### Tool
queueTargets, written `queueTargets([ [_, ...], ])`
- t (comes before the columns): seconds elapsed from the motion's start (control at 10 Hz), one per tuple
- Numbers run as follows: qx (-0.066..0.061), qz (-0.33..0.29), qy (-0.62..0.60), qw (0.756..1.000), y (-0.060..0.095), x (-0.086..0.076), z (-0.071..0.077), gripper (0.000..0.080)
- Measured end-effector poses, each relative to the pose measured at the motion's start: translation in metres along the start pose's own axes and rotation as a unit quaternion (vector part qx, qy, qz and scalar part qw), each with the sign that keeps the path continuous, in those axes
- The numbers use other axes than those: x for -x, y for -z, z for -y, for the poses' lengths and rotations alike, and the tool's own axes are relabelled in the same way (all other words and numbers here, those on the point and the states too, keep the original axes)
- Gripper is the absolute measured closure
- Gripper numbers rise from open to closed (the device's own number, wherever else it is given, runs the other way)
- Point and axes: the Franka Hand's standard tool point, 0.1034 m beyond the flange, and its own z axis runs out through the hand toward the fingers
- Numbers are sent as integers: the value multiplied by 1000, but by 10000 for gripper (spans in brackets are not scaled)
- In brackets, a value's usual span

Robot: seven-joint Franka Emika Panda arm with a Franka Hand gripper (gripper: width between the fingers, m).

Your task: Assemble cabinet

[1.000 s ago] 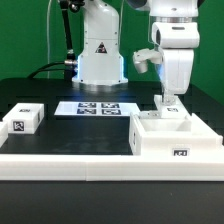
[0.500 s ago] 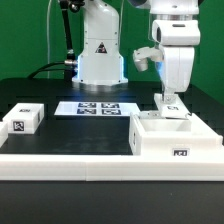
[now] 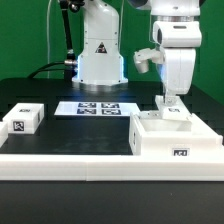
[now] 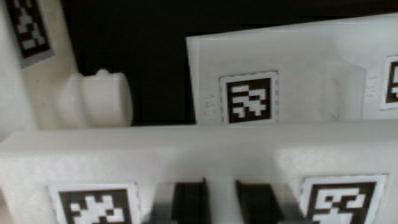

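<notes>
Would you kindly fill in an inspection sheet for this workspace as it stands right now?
Surface: black table, white rail along its front.
Job's things: cabinet at the exterior view's right, open side up, tag on its front; small tagged block at the left, well apart.
Clutter: nothing seen.
Grippers: gripper low at the cabinet's back edge, right by a small tagged panel; closed on that panel.
Cables: black cable beside the arm's base.
Surroundings: marker board flat mid-table; green wall.
</notes>
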Motion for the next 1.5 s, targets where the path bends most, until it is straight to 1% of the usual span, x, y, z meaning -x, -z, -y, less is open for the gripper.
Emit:
queueTargets([
  [0.1,7,-4,0,1000,-1,-1,-1,729],
  [0.5,8,-4,2,1000,-1,-1,-3,729],
  [0.6,9,-6,3,1000,0,-2,-9,729],
  [0.7,7,-5,1,1000,0,-2,-15,729],
  [0.8,2,-4,-2,1000,1,-2,-25,729],
  [0.9,0,-4,-4,1000,1,-2,-33,729],
  [1.0,3,-7,-3,1000,1,-1,-46,729],
  [1.1,8,-12,-2,1000,0,0,-58,729],
  [1.5,9,-12,-4,1000,1,0,-58,729],
])
